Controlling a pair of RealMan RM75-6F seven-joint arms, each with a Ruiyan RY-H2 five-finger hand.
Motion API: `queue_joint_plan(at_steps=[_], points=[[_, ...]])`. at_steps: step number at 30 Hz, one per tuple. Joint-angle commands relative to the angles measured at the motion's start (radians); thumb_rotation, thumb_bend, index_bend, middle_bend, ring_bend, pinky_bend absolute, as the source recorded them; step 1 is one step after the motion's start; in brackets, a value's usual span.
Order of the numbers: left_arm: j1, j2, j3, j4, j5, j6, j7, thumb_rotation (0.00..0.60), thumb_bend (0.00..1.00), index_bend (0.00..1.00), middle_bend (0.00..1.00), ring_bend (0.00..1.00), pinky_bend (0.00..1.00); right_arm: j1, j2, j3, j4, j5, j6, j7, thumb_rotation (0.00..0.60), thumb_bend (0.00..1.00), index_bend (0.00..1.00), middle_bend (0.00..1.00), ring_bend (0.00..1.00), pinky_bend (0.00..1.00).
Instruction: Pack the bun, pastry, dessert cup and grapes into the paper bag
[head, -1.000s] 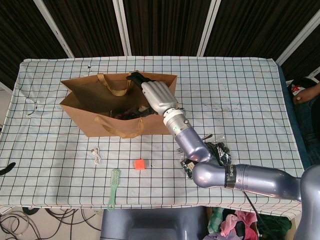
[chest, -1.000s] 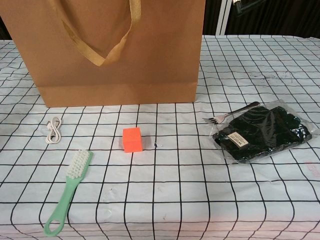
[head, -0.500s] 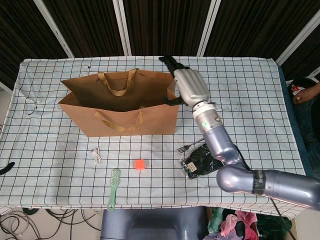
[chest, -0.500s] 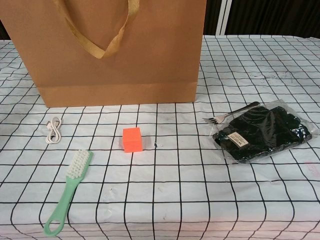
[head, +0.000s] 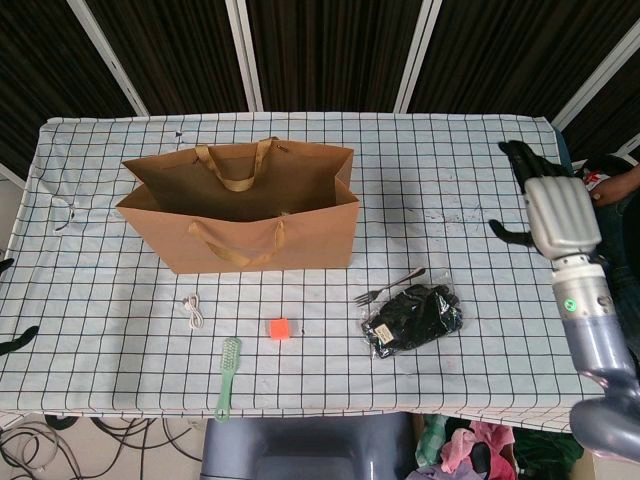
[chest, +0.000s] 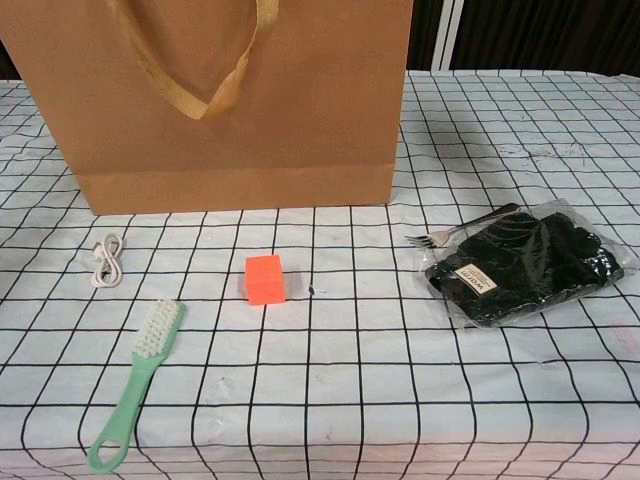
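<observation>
We take the paper bag (head: 240, 215) as our landmark: it stands upright and open on the checked tablecloth (head: 460, 160), its handles (head: 238, 180) flopped over the rim, and from the head view its inside is mostly in shadow, so we cannot tell which foods already lie in it. To the right of the bag and a little nearer us lies a clear packet of black knitted clothing, flat on the cloth and well apart from the bag; in the chest view the same packet (chest: 528, 262) shows a small label. No bun, pastry, dessert cup or grapes show anywhere on the cloth, so we judge that those are probably inside the bag and that nothing is left to pack, though the shadowed interior keeps us from being sure. Touching or just beside the packet's upper edge lies a metal fork (head: 388, 286), which is no part of the job. In front of the bag sit a small orange cube (head: 279, 328), a green brush (head: 227, 377) and a coiled white cable (head: 193, 312), all apart from one another. Far to the right of the bag, past the packet and near the table's edge, our right hand (head: 553, 212) hangs above the cloth with its fingers loosely spread, holding nothing. Of our left hand (head: 14, 338) only dark fingertips peek in far left of the bag, and we cannot tell how it stands.
</observation>
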Motion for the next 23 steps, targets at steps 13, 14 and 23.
queue_joint_plan(at_steps=[13,14,23], points=[[-0.004,0.014,0.024,-0.001,0.044,-0.01,-0.049,0.6,0.03,0.11,0.07,0.0,0.07,-0.429,-0.359,-0.321,0.256,-0.524,0.385,-0.035,0.6,0.17,0.08,0.09,0.19,0.25],[-0.004,0.015,0.025,-0.001,0.045,-0.012,-0.051,0.6,0.03,0.11,0.07,0.0,0.07,-0.435,-0.373,-0.321,0.261,-0.535,0.388,-0.046,0.6,0.17,0.08,0.09,0.19,0.25],[-0.003,0.038,0.041,-0.034,0.03,-0.044,-0.035,0.6,0.03,0.11,0.07,0.0,0.07,-0.448,-0.442,-0.281,0.299,-0.555,0.382,-0.101,0.6,0.17,0.08,0.09,0.19,0.25]])
